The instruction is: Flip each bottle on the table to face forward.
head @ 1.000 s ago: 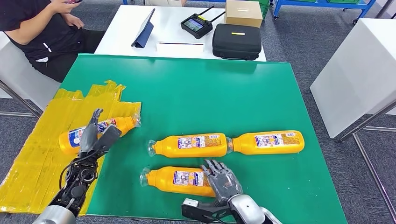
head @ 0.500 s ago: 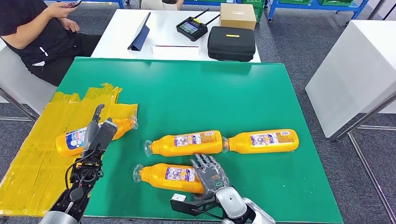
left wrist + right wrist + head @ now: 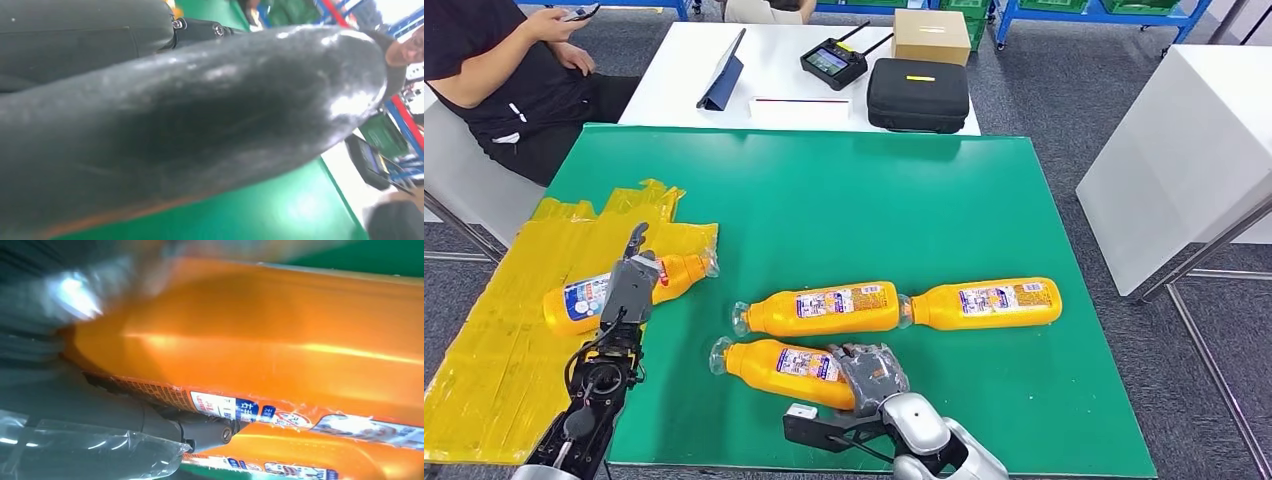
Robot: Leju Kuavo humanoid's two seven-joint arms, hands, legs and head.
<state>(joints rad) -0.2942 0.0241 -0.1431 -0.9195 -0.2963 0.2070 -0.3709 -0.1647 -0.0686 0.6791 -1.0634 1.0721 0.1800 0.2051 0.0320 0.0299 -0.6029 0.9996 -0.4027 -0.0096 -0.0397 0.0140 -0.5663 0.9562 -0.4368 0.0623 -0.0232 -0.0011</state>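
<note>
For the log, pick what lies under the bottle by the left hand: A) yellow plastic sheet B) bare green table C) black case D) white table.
A: the bottle by the left hand lies on the crinkled yellow plastic sheet at the green table's left edge.

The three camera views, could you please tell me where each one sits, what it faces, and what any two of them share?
Head view: high on the robot, looking forward and down at the green table; both arms rise from below, left hand over the bottle on the yellow sheet, right hand on the nearest bottle.
Left wrist view: behind the left hand, whose dark thumb covers most of it; green table beyond.
Right wrist view: behind the right hand, close against the nearest bottle.
Shared: head and right wrist views both show the nearest bottle.
</note>
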